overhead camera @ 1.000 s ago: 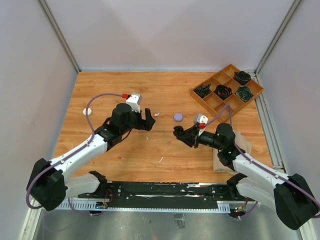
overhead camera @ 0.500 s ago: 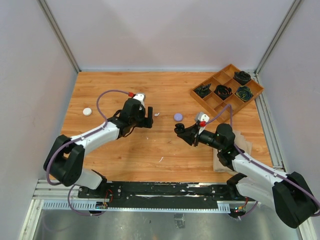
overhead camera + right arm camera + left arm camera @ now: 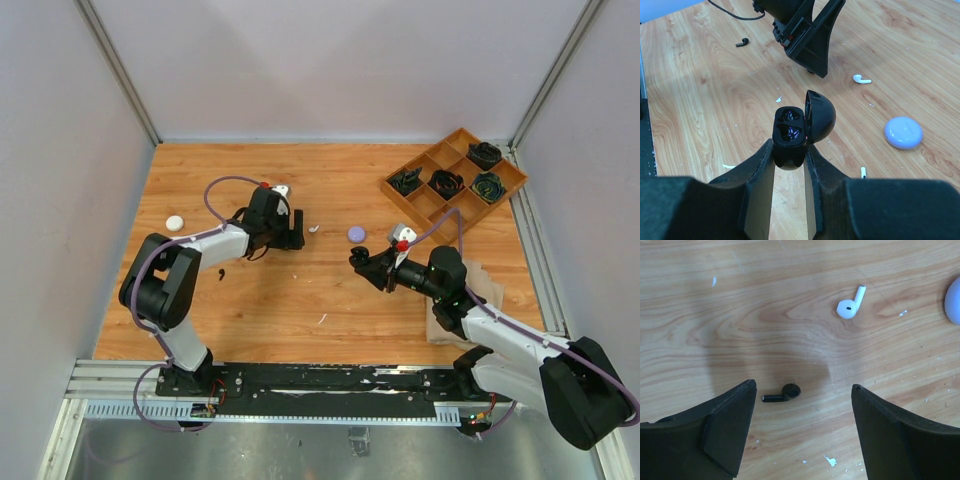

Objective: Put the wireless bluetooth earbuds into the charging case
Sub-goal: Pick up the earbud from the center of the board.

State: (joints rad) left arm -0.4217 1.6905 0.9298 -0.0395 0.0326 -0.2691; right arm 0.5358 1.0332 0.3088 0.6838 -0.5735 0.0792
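Note:
My right gripper (image 3: 789, 151) (image 3: 364, 263) is shut on the base of the black charging case (image 3: 789, 131). Its lid stands open and both sockets look empty. My left gripper (image 3: 803, 399) (image 3: 291, 236) is open, low over the wood. A black earbud (image 3: 783, 393) lies between its fingers, near the left one and touching neither. A white earbud (image 3: 850, 305) (image 3: 861, 78) (image 3: 313, 229) lies just beyond it. A second black earbud (image 3: 742, 42) (image 3: 218, 272) lies apart, beside the left arm.
A lavender round case (image 3: 356, 233) (image 3: 903, 132) lies between the arms, and a white disc (image 3: 175, 223) at far left. A wooden compartment tray (image 3: 424, 199) with dark coiled items stands at back right. A tan pad (image 3: 486, 291) lies under the right arm. Thin white slivers (image 3: 322, 319) dot the wood.
The left arm has folded and dropped its gripper lower over the black earbud, jaws slightly narrower. The right gripper holds the open case where it was.

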